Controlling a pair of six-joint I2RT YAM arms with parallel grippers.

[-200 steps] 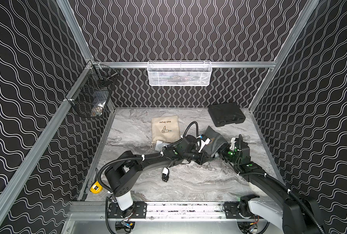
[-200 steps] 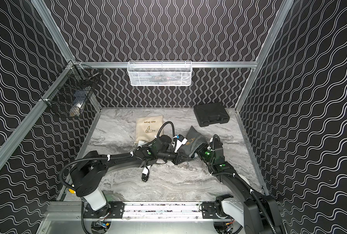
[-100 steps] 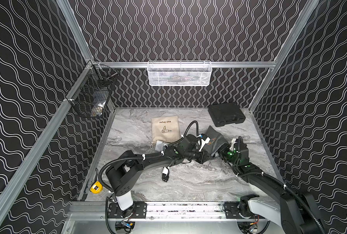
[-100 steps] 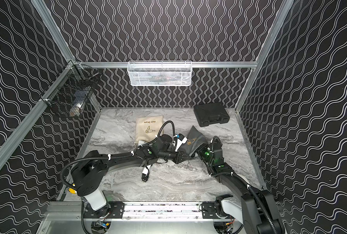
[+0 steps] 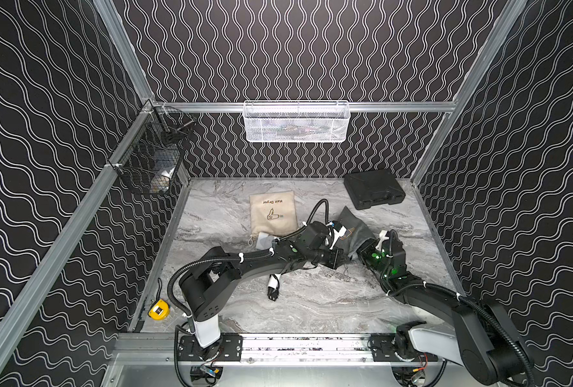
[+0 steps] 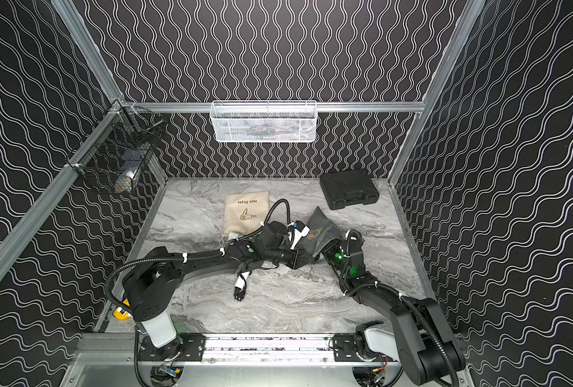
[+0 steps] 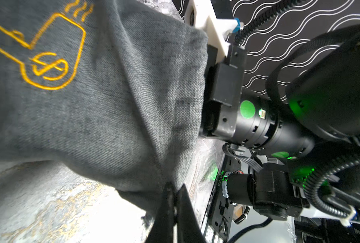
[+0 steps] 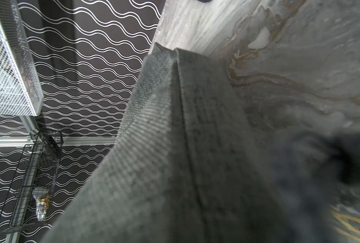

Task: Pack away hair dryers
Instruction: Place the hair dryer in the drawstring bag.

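Left hand [image 7: 175, 189] clamped on the limp grey pouch [image 7: 103, 109] rim; my right hand [image 5: 365, 249] is inside its mouth (grip: cannot tell). White hair dryer [image 5: 265, 240] lies under my left arm [image 5: 255, 264]: probably light, rigid, slick; I'd take its handle.

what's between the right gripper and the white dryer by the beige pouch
The left arm lies stretched between them, partly covering the white dryer. The right gripper is itself buried in the grey pouch, whose edge the left gripper pinches.
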